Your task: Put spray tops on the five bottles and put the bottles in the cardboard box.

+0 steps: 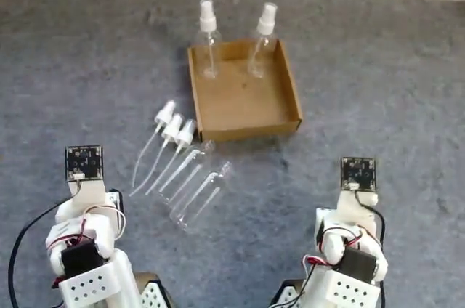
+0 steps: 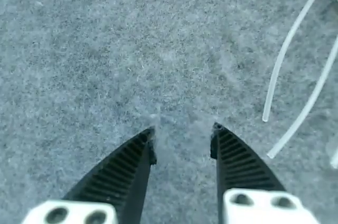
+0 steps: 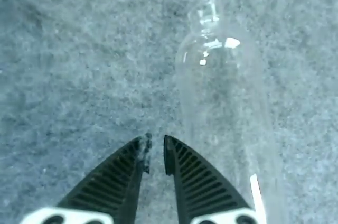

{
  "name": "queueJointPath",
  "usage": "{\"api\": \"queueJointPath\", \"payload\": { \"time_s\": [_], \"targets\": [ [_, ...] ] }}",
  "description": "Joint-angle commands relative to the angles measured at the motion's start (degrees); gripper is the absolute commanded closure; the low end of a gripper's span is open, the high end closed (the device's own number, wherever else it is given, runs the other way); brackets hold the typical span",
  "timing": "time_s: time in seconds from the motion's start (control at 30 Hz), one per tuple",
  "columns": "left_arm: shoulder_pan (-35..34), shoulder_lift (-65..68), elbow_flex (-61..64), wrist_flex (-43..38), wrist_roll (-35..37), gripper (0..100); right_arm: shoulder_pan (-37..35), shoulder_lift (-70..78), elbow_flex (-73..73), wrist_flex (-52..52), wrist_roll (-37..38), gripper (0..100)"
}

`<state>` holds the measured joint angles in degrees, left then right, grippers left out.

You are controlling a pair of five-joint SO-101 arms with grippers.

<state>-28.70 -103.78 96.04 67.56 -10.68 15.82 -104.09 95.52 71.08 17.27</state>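
Main risk: the uncapped bottles (image 1: pixel 190 170) are clear, round and lying flat. An off-centre pinch could send one rolling away from the cardboard box (image 1: pixel 251 132).
Second risk: the spray tops (image 1: pixel 174 125) trail long thin dip tubes (image 2: pixel 288 49), and one could bend or miss a narrow neck.
Bottles: two capped bottles (image 1: pixel 209 39) stand inside the box at its far wall. Two uncapped ones lie just off its near-left corner, beside the tops.
Left gripper (image 2: pixel 184 128): jaws moderately apart, empty — on the box's near side, to its left.
Right gripper (image 3: pixel 157 138): jaws nearly closed, empty — a bottle (image 3: pixel 222 102) lies just beside it.
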Motion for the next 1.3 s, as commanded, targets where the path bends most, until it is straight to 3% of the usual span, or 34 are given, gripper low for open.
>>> {"api": "queueJointPath", "payload": {
  "time_s": [0.0, 0.67, 0.93, 1.1, 1.27],
  "targets": [
    [-0.6, -0.2, 1.1, -0.1, 0.2, 86, 0.7, -0.6, 7.9, 0.2, -0.4, 99.3],
    [-0.4, -0.2, 1.1, -0.1, 0.2, 86, 0.4, -0.8, 8.2, 0.0, -0.6, 99.3],
    [-0.7, -0.6, 1.1, -0.5, 0.0, 85, 0.8, -0.8, 8.3, -6.4, -0.4, 99.3],
    [-4.4, -0.7, 0.8, -2.4, -11.3, 85, 0.6, -0.9, 8.0, -6.9, -0.4, 99.3],
    [-7.9, -0.2, -2.2, -6.5, -11.5, 85, 0.8, -0.9, 7.9, -14.2, -0.3, 98.8]
  ]
}}
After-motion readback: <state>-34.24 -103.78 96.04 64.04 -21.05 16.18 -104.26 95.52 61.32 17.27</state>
